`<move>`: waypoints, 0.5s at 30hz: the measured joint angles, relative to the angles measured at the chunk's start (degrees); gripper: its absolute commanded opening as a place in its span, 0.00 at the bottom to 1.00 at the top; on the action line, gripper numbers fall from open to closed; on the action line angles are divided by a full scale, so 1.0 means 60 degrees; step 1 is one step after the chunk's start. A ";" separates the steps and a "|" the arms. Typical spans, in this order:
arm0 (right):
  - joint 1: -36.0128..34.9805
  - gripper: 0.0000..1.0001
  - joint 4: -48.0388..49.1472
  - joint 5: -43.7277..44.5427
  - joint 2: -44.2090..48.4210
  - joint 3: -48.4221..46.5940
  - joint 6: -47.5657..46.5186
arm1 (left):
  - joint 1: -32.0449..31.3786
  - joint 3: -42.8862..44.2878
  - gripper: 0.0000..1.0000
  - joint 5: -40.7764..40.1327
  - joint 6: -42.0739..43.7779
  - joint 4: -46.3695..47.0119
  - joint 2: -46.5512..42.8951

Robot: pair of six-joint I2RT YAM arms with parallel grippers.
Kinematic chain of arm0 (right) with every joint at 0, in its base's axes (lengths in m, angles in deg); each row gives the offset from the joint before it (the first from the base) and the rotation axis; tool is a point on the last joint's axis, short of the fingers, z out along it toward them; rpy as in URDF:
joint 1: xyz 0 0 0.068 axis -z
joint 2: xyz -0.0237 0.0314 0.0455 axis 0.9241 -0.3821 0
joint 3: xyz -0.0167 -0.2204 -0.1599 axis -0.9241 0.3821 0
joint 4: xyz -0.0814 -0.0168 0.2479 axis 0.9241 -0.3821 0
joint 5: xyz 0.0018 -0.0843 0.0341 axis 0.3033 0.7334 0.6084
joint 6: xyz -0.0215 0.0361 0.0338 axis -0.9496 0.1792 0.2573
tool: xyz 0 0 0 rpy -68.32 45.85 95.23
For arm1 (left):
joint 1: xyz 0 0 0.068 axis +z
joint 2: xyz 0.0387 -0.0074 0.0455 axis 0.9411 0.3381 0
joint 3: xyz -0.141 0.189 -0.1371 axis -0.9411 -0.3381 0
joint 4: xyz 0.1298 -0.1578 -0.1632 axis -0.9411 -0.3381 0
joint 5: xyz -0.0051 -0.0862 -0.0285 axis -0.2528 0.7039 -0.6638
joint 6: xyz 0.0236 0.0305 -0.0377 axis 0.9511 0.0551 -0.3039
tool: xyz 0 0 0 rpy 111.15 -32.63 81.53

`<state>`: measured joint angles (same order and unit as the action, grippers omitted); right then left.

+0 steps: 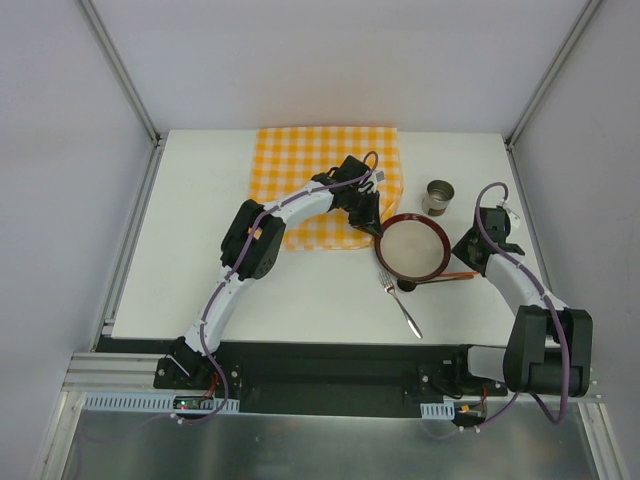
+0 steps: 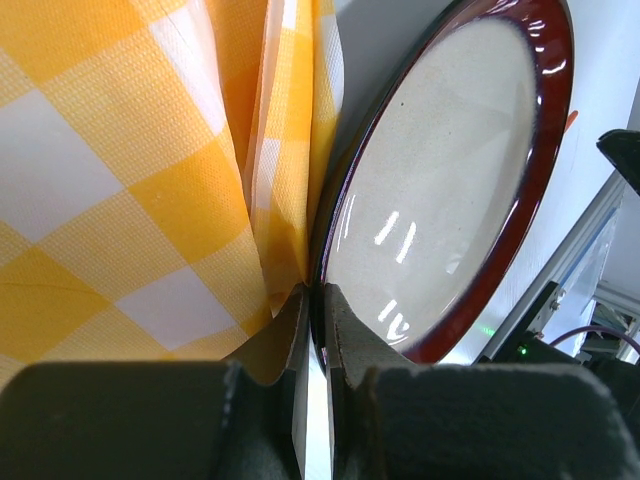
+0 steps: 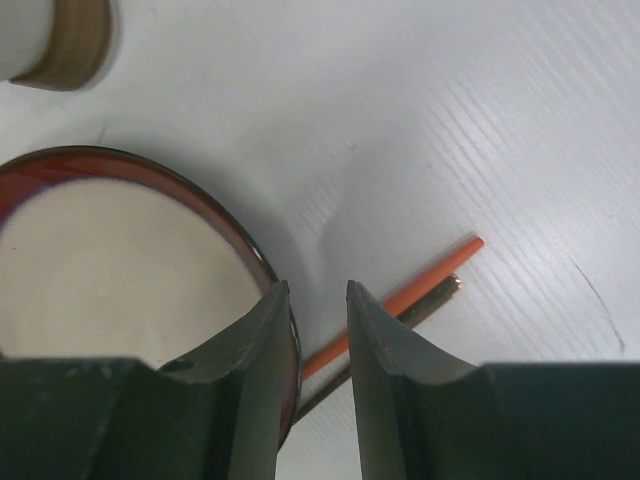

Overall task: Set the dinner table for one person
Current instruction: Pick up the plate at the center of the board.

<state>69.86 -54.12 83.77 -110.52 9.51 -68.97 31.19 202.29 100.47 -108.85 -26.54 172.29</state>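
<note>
**Both arms at the plate on the dinner table.**
The white dinner table (image 1: 200,250) lies under everything, with a checked cloth (image 1: 300,170) at its far middle. The left gripper (image 2: 318,295) is pinched shut on the rim of the red-edged plate (image 1: 410,248), just beside the cloth's near right corner. The right gripper (image 3: 318,290) is partly open and holds nothing, near an orange stick and a dark spoon. A cup (image 1: 438,196) stands beyond the plate and a fork (image 1: 403,308) lies nearer the arms.

free: dinner table (image 1: 195,190) left edge | blocked: plate (image 1: 410,250), cup (image 1: 438,196), fork (image 1: 404,307) (right half)
</note>
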 measured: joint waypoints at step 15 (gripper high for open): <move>0.0171 0.38 0.2011 -0.2084 0.0051 0.1402 0.0321 | 0.0000 -0.0015 0.00 -0.0004 0.0000 0.0000 0.0000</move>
<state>70.89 -42.05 71.27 -110.22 17.93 -67.04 31.19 202.20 100.44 -108.85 -26.54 172.29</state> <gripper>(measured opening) 0.376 0.040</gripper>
